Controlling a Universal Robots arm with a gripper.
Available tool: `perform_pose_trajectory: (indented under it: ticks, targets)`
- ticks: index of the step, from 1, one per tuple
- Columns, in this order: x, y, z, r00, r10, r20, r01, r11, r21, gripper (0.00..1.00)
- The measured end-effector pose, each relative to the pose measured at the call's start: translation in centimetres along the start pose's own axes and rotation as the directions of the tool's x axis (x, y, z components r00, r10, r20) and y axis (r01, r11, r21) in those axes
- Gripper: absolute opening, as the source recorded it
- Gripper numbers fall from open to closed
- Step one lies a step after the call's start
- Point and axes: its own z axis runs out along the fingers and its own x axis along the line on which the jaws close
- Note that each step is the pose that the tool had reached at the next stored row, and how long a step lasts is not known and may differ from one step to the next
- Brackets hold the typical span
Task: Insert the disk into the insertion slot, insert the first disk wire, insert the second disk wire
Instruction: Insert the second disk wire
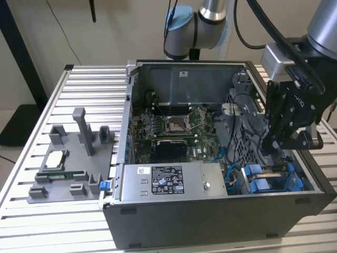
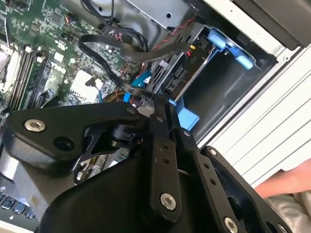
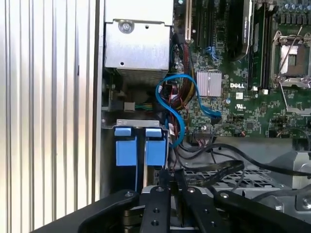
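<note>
Gripper (image 1: 273,143) hangs low inside the open computer case (image 1: 210,221), at the exterior view's right, above the corner that holds the drive bay. Fingers (image 2: 158,121) are drawn close together and pinch the end of a flat black disk wire (image 2: 104,58); in the second wrist view this wire loops up over the motherboard (image 2: 53,43) and comes back down to the fingertips. Wire end is held just beside the disk's connector edge, and whether the two touch cannot be told. Disk (image 2: 177,77) sits in the bay, grey body on edge with its connector end facing the gripper and the bright blue carrier frame (image 2: 188,118) around it. In the first wrist view two blue carrier tabs (image 3: 125,150) stand side by side in the bay, just ahead of the fingertips. Light blue cable (image 3: 170,104) curls between the bay and the motherboard, near a small silver heat sink (image 3: 209,83). Power supply (image 1: 174,182) with a white label lies along the case's near edge in the exterior view. Case rests on a slatted metal table (image 1: 79,79). Grey fixture tray (image 1: 73,163) with upright posts sits on the table at the exterior view's left, well apart from the gripper, with a small square chip (image 1: 54,158) lying on it.
</note>
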Motion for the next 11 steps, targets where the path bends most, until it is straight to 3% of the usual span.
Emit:
perform_pose_trajectory:
  ticks: [4,11]
  targets:
    - [0.03,-0.13,0.46,1.0,-0.004,-0.0002,0.004,0.9999,0.0099,0.0]
    - [0.16,-0.7,1.51,1.0,-0.006,-0.0004,0.006,0.9999,0.0162,0.0]
